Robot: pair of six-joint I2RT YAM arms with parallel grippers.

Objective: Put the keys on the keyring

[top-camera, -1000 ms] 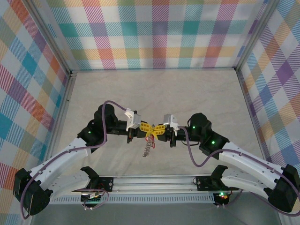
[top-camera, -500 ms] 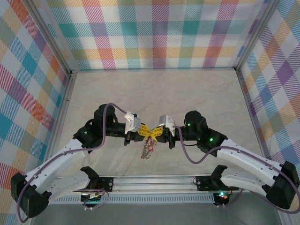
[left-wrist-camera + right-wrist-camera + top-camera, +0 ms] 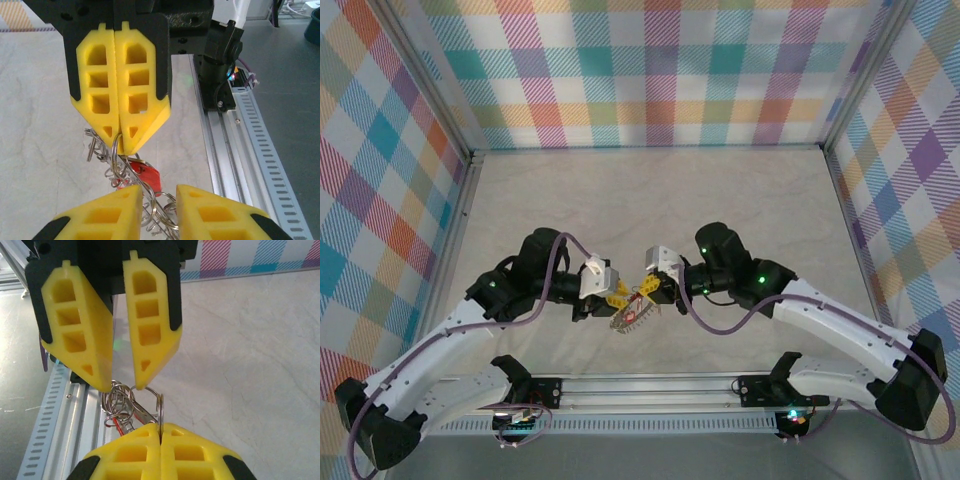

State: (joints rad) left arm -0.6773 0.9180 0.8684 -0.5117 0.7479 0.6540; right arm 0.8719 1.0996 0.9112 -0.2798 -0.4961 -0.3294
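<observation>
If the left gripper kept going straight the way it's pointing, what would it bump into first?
The left gripper would probably meet the keyring first: its wire loops and a red key sit right before the open jaws. The shut right gripper is just beyond, though depth is unclear.

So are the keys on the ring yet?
Partly, it seems. Done: one red key sits among the loops of the keyring, though I cannot tell if it is properly threaded. In hand: the right gripper is shut on the keyring, and the left gripper stands open right beside it. Left: any other keys, which I cannot make out here.
</observation>
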